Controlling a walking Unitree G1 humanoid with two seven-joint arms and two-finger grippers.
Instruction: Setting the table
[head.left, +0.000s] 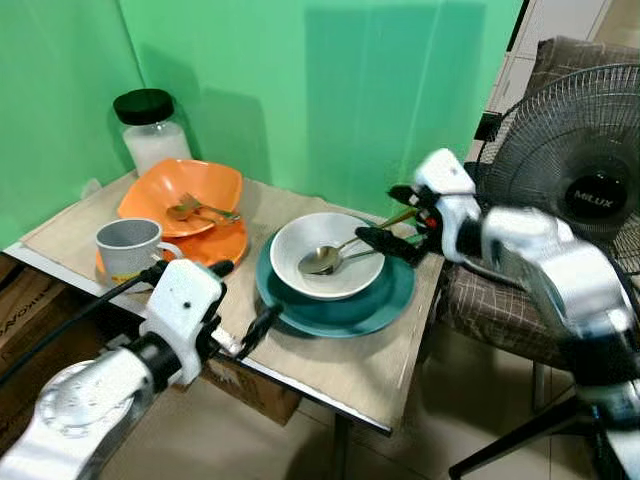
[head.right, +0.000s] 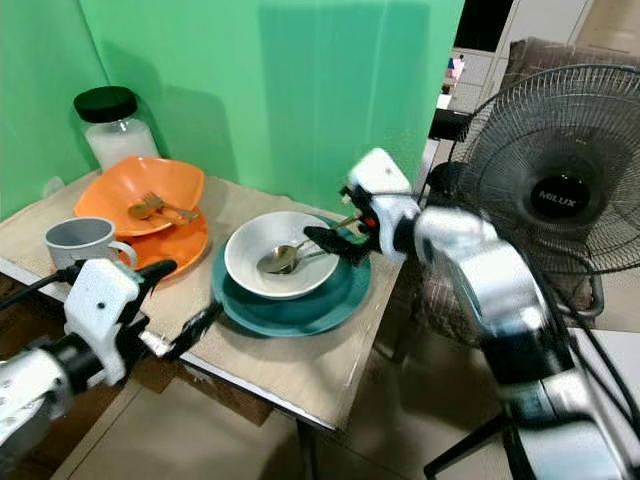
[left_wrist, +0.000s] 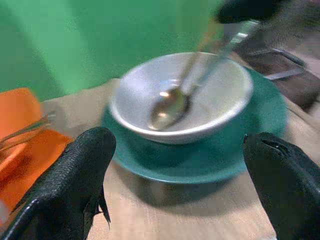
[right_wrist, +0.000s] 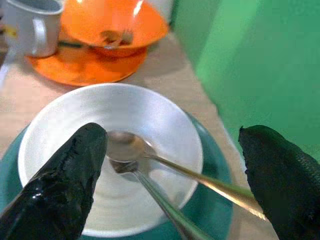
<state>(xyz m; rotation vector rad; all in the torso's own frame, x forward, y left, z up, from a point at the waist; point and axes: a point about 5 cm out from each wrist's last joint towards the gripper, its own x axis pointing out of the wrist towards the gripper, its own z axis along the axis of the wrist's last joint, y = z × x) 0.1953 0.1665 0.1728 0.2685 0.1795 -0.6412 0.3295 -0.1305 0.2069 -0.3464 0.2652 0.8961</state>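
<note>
1. The orange bowl (head.left: 185, 193) is being partly screened by the grey mug (head.left: 127, 247); the utensils (head.left: 198, 210) inside it are a fork and a spoon.
2. Two metal spoons (head.left: 335, 256), one silver, one gold-handled, are being rested in the round white bowl (head.left: 322, 252), which is being carried on the glossy teal plate (head.left: 392, 297) on the wooden table (head.left: 340, 365).
3. The right gripper (head.left: 397, 218) is being held spread around the spoon handles at the bowl's rim, gripping nothing.
4. The left gripper (head.left: 243, 300) is being held released at the table's near edge, beside the plate.
</note>
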